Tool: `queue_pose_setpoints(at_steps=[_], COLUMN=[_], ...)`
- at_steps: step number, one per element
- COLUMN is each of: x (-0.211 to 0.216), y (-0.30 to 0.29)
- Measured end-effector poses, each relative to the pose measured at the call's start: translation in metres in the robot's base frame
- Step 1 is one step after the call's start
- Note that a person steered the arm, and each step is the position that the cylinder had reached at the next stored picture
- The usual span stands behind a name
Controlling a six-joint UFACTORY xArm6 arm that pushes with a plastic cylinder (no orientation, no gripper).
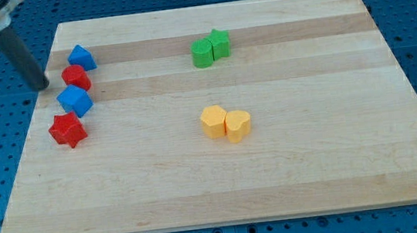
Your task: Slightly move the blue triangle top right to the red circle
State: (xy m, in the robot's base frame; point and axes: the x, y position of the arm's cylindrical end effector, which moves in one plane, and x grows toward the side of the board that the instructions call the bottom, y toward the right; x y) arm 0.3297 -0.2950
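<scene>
The blue triangle (81,58) sits near the board's top left, just above and right of the red circle (76,77), touching it. My tip (40,84) is at the board's left edge, left of the red circle and a short gap from it. The rod slants up to the view's top left.
A blue cube (75,100) lies just below the red circle, and a red star (68,130) below that. Two green blocks (210,49) sit at the top middle. Two yellow blocks (225,122) sit at the centre. The wooden board (337,157) lies on a blue surface.
</scene>
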Motion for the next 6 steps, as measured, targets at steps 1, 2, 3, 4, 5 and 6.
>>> queue_pose_setpoints(at_steps=[1, 2, 3, 4, 5, 6], x=[-0.032, -0.017, -0.001, 0.013, 0.013, 0.013], y=[0.023, 0.045, 0.045, 0.056, 0.065, 0.053])
